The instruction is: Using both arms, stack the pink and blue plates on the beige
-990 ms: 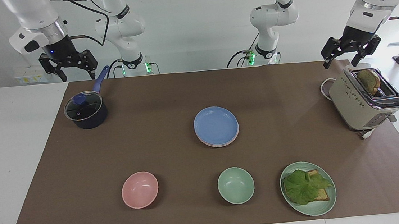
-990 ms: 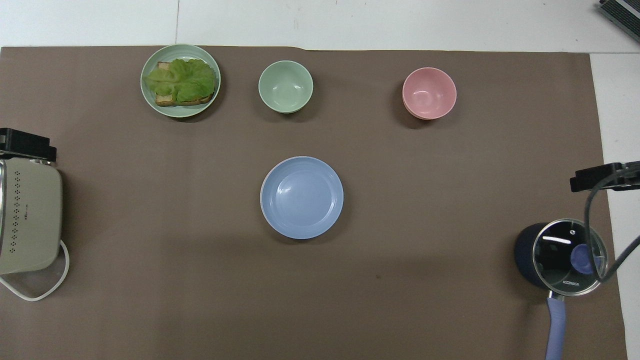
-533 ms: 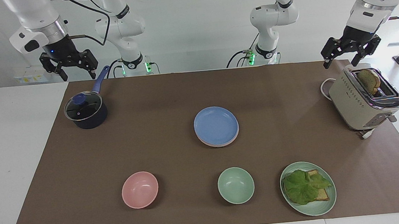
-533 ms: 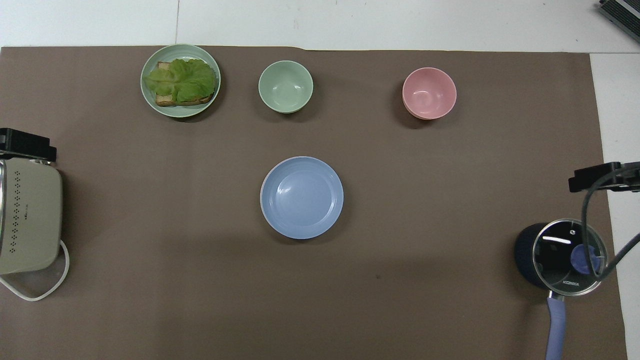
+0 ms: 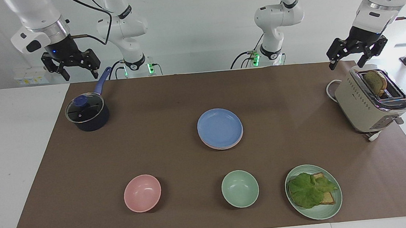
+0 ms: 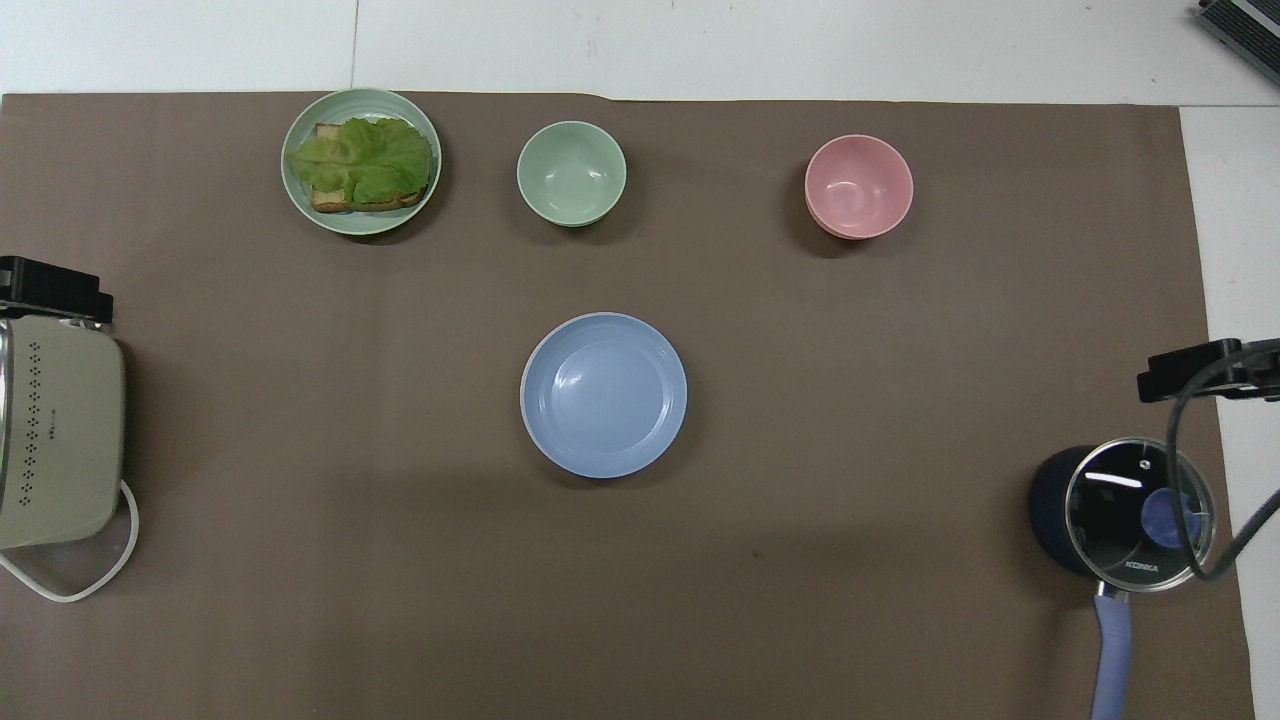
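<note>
1. You see the blue plate [image 5: 220, 127], round, shallow and glossy, topping a stack mid-table, a pale pink rim [image 5: 224, 147] peeking beneath.
2. Your left end effector [image 5: 358, 57] hangs released over the toaster [image 5: 371, 103].
3. Your right end effector [image 5: 70, 68] hangs released near the saucepan [image 5: 87, 113].

On your brown table mat [image 5: 172, 94]: a dark blue lidded saucepan [image 5: 87, 113] at the right arm's end, a beige metal toaster [image 5: 371, 103] holding bread at the left arm's end; farthest from the robots, a pink bowl [image 5: 142, 193], mint-green bowl [image 5: 239, 188], and mint-green plate [image 5: 325, 211] of lettuce and bread.
</note>
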Motion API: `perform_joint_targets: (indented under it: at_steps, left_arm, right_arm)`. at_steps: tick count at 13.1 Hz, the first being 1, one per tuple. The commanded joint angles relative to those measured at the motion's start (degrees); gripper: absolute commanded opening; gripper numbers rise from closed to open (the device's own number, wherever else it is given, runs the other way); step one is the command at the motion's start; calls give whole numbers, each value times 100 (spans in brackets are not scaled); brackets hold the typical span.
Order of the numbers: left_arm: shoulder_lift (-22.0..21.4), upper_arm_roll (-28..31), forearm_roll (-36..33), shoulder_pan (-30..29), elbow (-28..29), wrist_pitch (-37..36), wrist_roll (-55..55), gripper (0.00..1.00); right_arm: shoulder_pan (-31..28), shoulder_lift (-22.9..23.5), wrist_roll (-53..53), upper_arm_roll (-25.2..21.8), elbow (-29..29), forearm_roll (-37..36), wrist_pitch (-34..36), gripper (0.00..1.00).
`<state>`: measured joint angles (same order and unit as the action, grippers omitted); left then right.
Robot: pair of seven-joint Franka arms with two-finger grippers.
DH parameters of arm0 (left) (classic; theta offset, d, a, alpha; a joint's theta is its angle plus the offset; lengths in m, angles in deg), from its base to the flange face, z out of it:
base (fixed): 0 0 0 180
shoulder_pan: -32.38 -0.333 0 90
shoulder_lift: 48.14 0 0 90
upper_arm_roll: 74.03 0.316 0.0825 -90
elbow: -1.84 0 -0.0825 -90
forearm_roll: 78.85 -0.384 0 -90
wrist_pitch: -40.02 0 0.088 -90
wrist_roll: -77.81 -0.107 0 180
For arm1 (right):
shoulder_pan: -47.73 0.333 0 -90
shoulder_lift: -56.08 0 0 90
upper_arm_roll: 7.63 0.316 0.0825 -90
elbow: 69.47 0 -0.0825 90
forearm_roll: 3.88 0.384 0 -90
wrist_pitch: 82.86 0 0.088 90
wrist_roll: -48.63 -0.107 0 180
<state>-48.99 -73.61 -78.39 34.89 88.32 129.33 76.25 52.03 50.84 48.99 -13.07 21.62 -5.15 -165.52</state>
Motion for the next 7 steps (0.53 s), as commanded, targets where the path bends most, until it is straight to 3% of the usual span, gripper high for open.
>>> perform_joint_targets:
  at_steps: [1, 7]
  left_arm:
    - [-46, 2, -82, -14, 36, -62, -37, 100]
    - [-46, 2, -82, -14, 36, -53, -37, 100]
  right_arm:
    - [19, 6, -98, 60, -135, 100, 171, 100]
    - [19, -56, -124, 60, -65, 178, 127, 100]
